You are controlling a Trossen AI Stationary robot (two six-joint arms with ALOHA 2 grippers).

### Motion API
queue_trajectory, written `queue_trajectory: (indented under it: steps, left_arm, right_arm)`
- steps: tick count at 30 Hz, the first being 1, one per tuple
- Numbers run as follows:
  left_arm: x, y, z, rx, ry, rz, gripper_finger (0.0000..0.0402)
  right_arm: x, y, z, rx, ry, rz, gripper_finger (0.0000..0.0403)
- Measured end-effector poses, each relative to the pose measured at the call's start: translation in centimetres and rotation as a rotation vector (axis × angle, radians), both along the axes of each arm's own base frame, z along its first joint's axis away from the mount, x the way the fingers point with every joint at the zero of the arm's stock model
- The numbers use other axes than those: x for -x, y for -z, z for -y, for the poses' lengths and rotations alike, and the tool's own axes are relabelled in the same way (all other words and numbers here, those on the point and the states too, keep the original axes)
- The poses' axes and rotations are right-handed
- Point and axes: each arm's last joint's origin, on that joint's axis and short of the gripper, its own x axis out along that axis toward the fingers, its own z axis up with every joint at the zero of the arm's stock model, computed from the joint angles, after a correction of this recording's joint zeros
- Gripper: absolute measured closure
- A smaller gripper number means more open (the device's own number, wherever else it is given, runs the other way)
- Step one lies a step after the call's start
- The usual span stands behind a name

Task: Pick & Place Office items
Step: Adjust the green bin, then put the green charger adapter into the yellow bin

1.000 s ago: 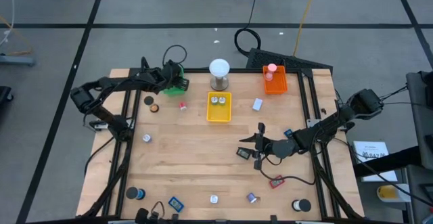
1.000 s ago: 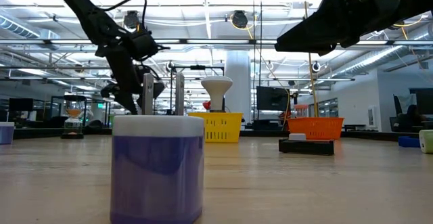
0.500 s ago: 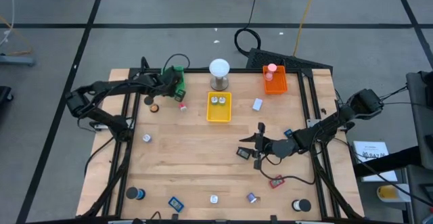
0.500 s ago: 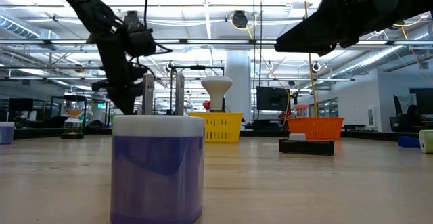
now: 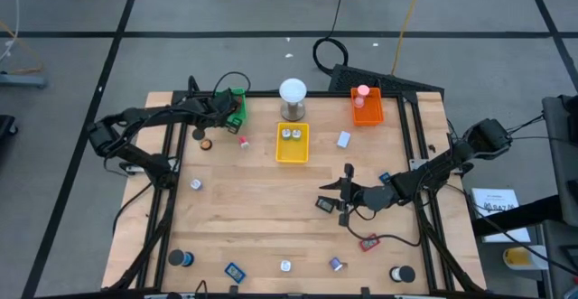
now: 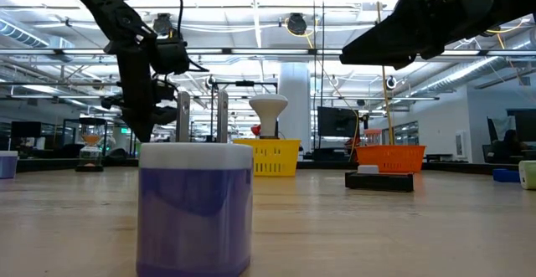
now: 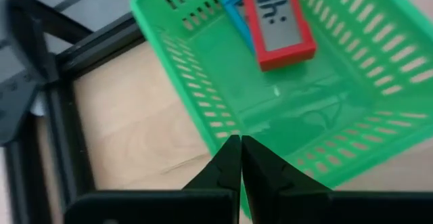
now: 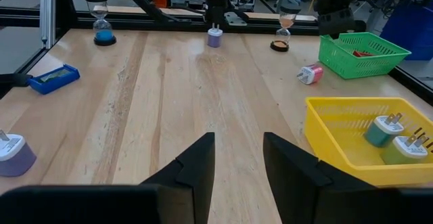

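While the red timer [image 7: 279, 17] already lies inside the green tray [image 7: 203, 109], on top of a blue piece [image 7: 237, 21], the step in hand reads as the end of a drop-off. The left gripper [image 7: 237, 158] hangs just over the tray's near rim with its fingers pressed together and nothing between them, so the load is delivered and the arm is free.

Just beside the green tray, on the bare bench [image 5: 262, 200], a small pink-and-white plug [image 5: 242, 141] and a dark round piece [image 5: 205, 144] lie loose; either looks like the nearest next pick. That calls for spreading the fingers, swinging away from the tray and lowering over one of them.

Farther from the green tray, the yellow tray [image 5: 292, 154] holds two plug adapters [image 5: 292, 134]. Well apart from it, the right gripper [image 5: 336, 195] waits above the middle of the bench, fingers parted and empty, just beside a dark rectangular piece [image 5: 324, 204]. At the edge farthest from the green tray lie a blue piece [image 5: 235, 270], a purple adapter [image 5: 335, 264] and a black roll [image 5: 403, 274], not yet sorted.
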Motion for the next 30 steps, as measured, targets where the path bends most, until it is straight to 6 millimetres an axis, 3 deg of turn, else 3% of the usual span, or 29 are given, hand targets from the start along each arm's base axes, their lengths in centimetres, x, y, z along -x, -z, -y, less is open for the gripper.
queue_trajectory:
  steps: [9,17,23,30]
  left_arm:
    - [0.4,-0.2,0.1,-0.048,-0.024,-0.065,0.0389]
    - [0.9,-3.5,1.5,-0.166,0.002,0.020,0.0389]
    - [-0.1,-5.4,5.9,-0.247,0.233,0.177,0.0389]
    - [-1.7,-3.7,12.3,-0.370,0.542,0.496,0.0389]
  right_arm:
    - [0.0,0.0,0.0,0.000,0.000,0.000,0.0287]
    - [0.0,0.0,0.0,0.002,0.000,-0.003,0.0287]
    - [0.1,0.2,0.0,0.012,0.000,-0.019,0.0287]
    - [0.1,0.4,0.1,0.026,0.002,-0.039,0.0319]
